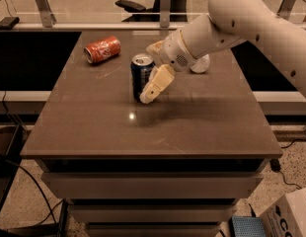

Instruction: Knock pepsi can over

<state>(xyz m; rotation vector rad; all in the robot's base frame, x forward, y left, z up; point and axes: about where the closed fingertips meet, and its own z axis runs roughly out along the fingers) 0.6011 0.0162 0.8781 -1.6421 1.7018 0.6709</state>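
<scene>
Standing upright on the far half of the tabletop [202,127], the pepsi can [140,78] has the jaws right at its right side. They are spread open: 1 finger [155,84] slants down beside the can's lower half, touching it or nearly so, and the other shows behind the rim. To me that placement looks meant for a sideways shove, not a grab; a push there should tip the can leftward. The arm [242,19] reaches in from the right, elbow high, wrist bent down toward the can. 1 orange can [102,49] lies on its side well apart at the far left, probably out of the way of a fall.
</scene>
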